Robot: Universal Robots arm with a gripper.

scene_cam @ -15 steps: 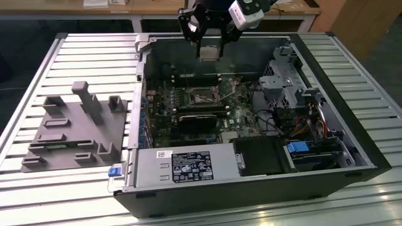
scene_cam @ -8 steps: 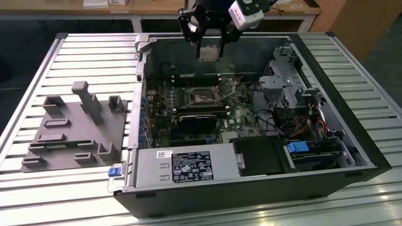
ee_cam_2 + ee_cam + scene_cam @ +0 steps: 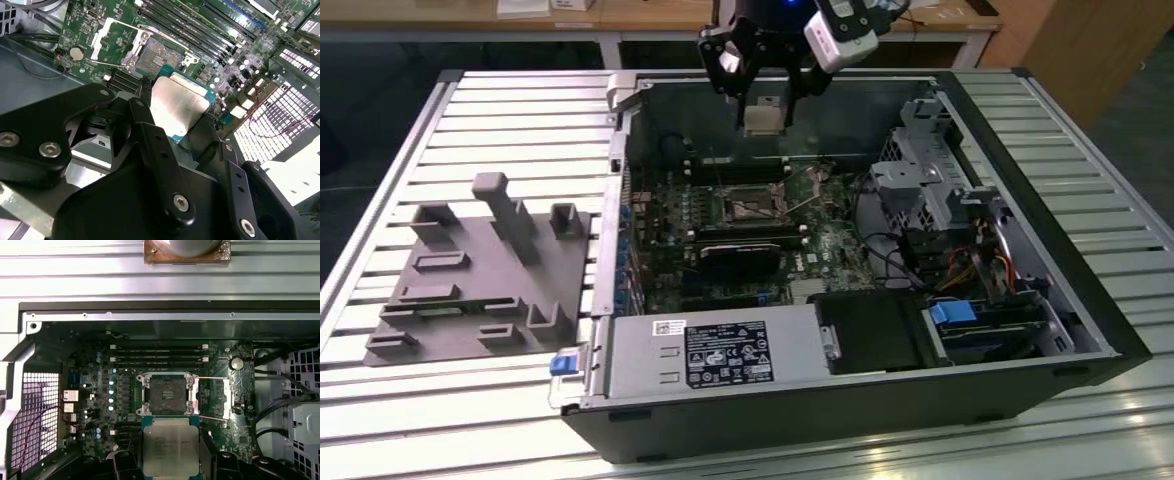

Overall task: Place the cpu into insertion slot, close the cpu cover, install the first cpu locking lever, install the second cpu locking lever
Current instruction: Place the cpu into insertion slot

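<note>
My fingers (image 3: 143,121) are closed in on the cpu (image 3: 179,102), pinching it by two opposite edges with its dull metal top facing up toward my wrist, so my gripper (image 3: 765,108) is only as wide apart as the chip itself. In the exterior view I hang high over the open computer case (image 3: 1067,330), near its far wall, with the cpu (image 3: 765,118) well above the motherboard (image 3: 667,250). In both wrist views the insertion slot (image 3: 166,395) lies bare and unoccupied, ahead of the chip rather than directly beneath it. The cpu cover (image 3: 216,399) is swung open and lies beside the slot. The worst risk, I think, is coming down off-centre or slightly rotated, so that a corner lands on the slot's rim or contacts and damages them. My hold is on thin edges only, so a nudge against the case wall or the raised cover could tilt the chip or make it slip free. I cannot tell whether the chip's notches match the slot's orientation.
</note>
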